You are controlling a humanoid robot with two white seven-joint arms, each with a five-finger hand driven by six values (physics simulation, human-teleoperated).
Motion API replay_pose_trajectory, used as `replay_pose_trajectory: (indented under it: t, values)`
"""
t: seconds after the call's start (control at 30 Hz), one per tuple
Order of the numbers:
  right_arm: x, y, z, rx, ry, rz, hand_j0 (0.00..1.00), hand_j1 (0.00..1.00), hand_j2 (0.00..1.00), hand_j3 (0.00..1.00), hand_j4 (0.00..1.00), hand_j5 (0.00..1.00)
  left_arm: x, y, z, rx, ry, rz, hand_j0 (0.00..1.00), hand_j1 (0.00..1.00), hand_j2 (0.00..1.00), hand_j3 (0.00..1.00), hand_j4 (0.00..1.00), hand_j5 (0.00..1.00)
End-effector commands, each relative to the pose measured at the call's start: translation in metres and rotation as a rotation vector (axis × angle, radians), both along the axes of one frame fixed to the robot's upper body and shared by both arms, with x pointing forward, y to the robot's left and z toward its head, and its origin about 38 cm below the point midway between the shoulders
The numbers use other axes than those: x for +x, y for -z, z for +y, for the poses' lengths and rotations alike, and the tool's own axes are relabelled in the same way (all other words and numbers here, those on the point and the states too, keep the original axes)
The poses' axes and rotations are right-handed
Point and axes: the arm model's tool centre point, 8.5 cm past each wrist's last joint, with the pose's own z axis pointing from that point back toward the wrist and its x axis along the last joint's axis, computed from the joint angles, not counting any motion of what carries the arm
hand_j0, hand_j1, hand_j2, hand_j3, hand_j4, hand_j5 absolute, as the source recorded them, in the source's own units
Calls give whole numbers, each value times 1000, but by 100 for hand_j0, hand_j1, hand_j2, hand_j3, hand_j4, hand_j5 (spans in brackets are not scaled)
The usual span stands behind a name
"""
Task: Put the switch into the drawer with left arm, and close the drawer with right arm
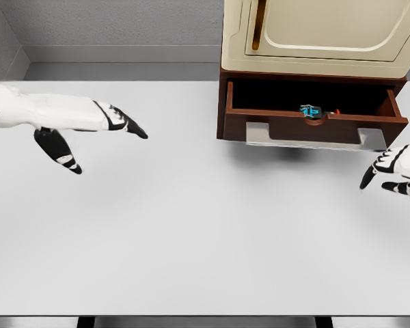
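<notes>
The left hand [89, 126] is hovering over the bench's [191, 232] left side, its fingers [133, 126] spread and pointing toward the middle, gripping nothing. The right hand [396, 171] is coming in at the right edge, partly cut off, fingers loosely parted and empty. One drawer [314, 126] is standing open at the far right corner under a cream cabinet [321, 34]. One switch [312, 111] is lying inside, teal, small and hard to make out.
</notes>
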Motion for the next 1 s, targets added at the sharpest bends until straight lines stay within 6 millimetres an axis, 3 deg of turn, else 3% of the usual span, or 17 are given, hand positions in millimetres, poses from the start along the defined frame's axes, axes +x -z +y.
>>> replay_pose_trajectory:
  t: [0.0, 0.03, 0.07, 0.17, 0.23, 0.37, 0.47, 0.77, 0.83, 0.87, 0.9, 0.97]
  values:
    - [0, -1, 0, 7, 3, -1, 55, 55, 55, 55, 55, 55, -16, 14, 20, 135, 132, -80, 100, 100, 100, 100, 100, 100]
    - [1, -2, 0, 8, 2, -5, 55, 55, 55, 55, 55, 55, -20, 27, 38, 201, 105, -78, 100, 100, 100, 100, 100, 100]
    - [2, -4, 1, 11, 2, -11, 55, 55, 55, 55, 55, 55, -20, 27, 41, 246, 110, -106, 100, 100, 100, 100, 100, 100]
    - [3, -4, -2, 9, 9, -12, 55, 55, 55, 55, 55, 55, -20, 22, 33, 229, 127, -121, 100, 100, 100, 100, 100, 100]
    - [3, -4, -2, 9, 9, -12, 55, 55, 55, 55, 55, 55, -21, 21, 47, 241, 89, -117, 100, 100, 100, 100, 100, 100]
    - [8, 0, 7, 23, -12, -4, 55, 55, 55, 55, 55, 55, -21, 26, 49, 247, 86, -106, 100, 100, 100, 100, 100, 100]
    - [14, 3, 10, 35, -17, -2, 55, 55, 55, 55, 55, 55, -23, 41, 54, 256, 76, -68, 100, 100, 100, 100, 100, 100]
    - [21, 12, 5, 50, 8, 16, 56, 56, 56, 56, 56, 56, -23, 43, 54, 248, 73, -57, 100, 100, 100, 100, 100, 100]
    - [26, 10, 3, 58, 20, 5, 56, 56, 56, 56, 56, 56, -10, 37, 63, 143, -4, -130, 100, 100, 100, 100, 100, 100]
    - [26, 10, 3, 59, 19, 6, 56, 56, 56, 56, 56, 56, 2, 37, 79, 115, -73, -154, 100, 100, 100, 100, 100, 100]
    - [27, 9, 4, 62, 17, 0, 56, 56, 56, 56, 56, 56, 8, 38, 79, 107, -83, -158, 100, 100, 100, 100, 100, 100]
    - [29, 4, 5, 64, 15, -13, 56, 56, 56, 56, 56, 56, 7, 44, 57, 83, -27, -146, 100, 100, 100, 100, 100, 100]
